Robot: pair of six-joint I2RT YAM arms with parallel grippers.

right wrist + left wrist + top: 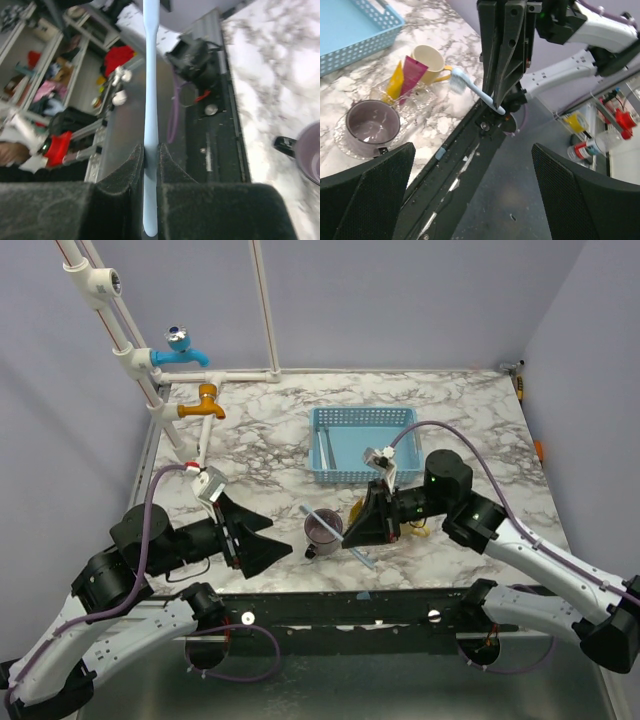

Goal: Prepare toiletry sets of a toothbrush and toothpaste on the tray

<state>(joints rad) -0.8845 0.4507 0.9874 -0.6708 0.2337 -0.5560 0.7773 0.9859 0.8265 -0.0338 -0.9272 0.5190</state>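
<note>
My right gripper point(358, 538) is shut on a light blue toothbrush point(364, 559), held high above the table beside the mauve cup point(323, 530). In the right wrist view the toothbrush handle point(151, 100) runs straight up from between the closed fingers point(127, 170). The yellow toothpaste point(396, 81) and the magenta toothpaste point(413, 74) stand together in a clear glass next to a cream mug point(431, 61). The blue tray point(362, 445) sits behind them with something long and thin in it. My left gripper point(268, 537) hangs open to the left of the cup, holding nothing.
A blue tap point(182, 348) and an orange tap point(205, 400) stick out from white pipes at the back left. The black frame rail point(330, 605) runs along the table's near edge. The right arm point(470, 515) covers the mug and the tubes from above.
</note>
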